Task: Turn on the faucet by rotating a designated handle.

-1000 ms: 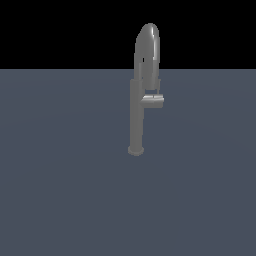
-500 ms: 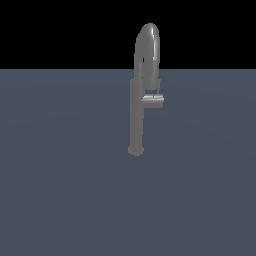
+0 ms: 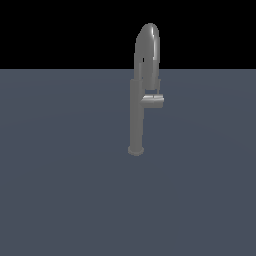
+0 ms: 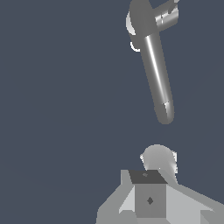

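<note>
Faucet [image 3: 136, 117] upright on floor [image 3: 60, 190], handle [image 3: 153, 101] well apart from gripper [image 4: 150, 199], whose clench cannot be told; risk: approach striking the spout instead.

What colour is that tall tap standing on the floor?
The tap is plain shiny grey metal, with no pattern. It shows best in the exterior view.

Faucet [image 3: 136, 115] glossy grey metal, handle [image 3: 152, 101] likewise, floor [image 3: 60, 190] matt
</note>
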### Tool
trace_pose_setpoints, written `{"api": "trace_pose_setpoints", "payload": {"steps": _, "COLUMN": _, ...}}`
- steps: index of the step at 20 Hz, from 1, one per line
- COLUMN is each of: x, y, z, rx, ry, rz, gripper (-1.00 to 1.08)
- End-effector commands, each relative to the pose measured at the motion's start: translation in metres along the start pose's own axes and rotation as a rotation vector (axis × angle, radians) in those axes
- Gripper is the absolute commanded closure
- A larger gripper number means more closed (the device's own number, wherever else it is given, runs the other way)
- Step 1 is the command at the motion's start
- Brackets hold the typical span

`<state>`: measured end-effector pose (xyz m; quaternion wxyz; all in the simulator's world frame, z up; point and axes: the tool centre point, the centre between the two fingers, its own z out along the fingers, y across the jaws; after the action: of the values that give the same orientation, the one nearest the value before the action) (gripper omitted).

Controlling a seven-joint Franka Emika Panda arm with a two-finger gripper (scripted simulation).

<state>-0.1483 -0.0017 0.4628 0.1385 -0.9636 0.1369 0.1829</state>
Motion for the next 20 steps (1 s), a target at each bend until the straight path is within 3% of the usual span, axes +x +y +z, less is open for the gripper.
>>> {"api": "trace_pose_setpoints", "payload": {"steps": 1, "x": 0.014, "y": -0.001, "z": -0.002, "rx": 0.042, "ry": -0.04, "rz": 0.039, "gripper": 1.08}}
{"api": "trace_pose_setpoints", "payload": {"steps": 20, "x": 0.131, "y": 0.014, "z": 0.007, "rx": 0.392, "ry": -0.371, "rz": 0.353, "gripper": 1.08}}
